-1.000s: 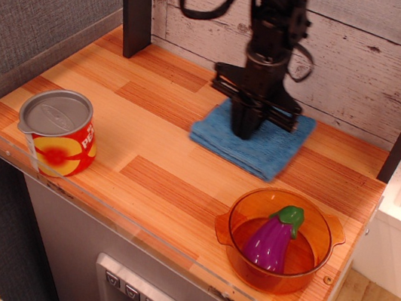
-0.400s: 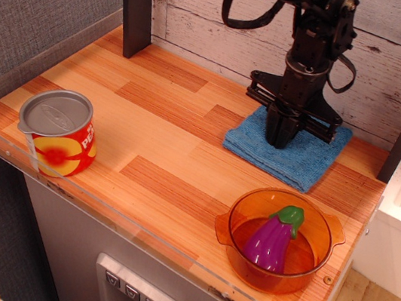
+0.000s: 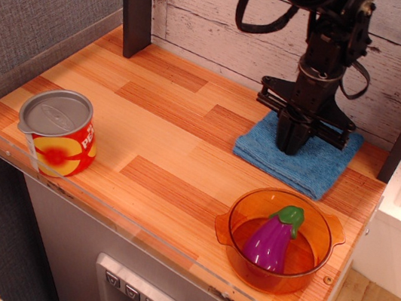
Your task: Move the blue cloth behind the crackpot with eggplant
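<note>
— Sliding rightward since a second before, the blue cloth had travelled with the gripper from the middle of the back of the wooden counter to a spot directly behind the crackpot. Why did it stop there?

— Because that was the place the task named. Nearest the camera, the crackpot sat at the front right, the eggplant lying inside it, stem cap toward the back. The cloth lay flat just behind the pot, apart from it.

— And the gripper?

— It stood upright, tips down on the cloth's middle, likely pressing to drag it. Fingers looked pressed close together, pinching the fabric, I judged.

— The tin can?

— Far left of the pot, untouched.
</note>
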